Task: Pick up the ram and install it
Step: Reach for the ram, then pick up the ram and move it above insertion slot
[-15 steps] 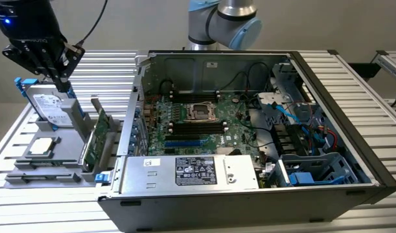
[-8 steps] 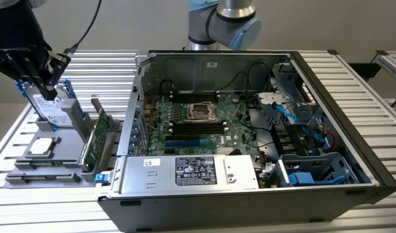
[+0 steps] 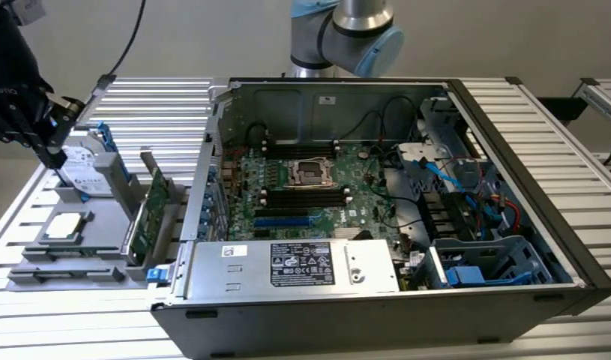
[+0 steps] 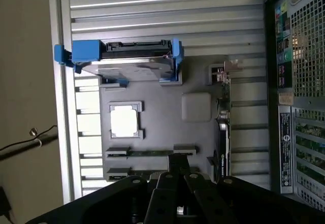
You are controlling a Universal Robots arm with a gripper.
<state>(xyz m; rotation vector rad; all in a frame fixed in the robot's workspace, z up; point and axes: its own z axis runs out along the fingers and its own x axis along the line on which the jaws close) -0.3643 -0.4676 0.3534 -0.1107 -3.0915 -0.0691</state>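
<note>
Wrist view: pincer (image 4: 179,160) (tips together) partly cropped.

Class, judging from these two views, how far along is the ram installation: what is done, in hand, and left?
Done: nothing visible; the black memory slots on the motherboard look empty. In hand: the gripper is shut, holds nothing, and hangs above the grey tray near the hard drive. Left: both pickup and installation; the thin strip in the tray's holder is probably the ram.

A ribbed metal table (image 3: 555,150) stands before a plain, seemingly grey wall (image 3: 205,37).
</note>
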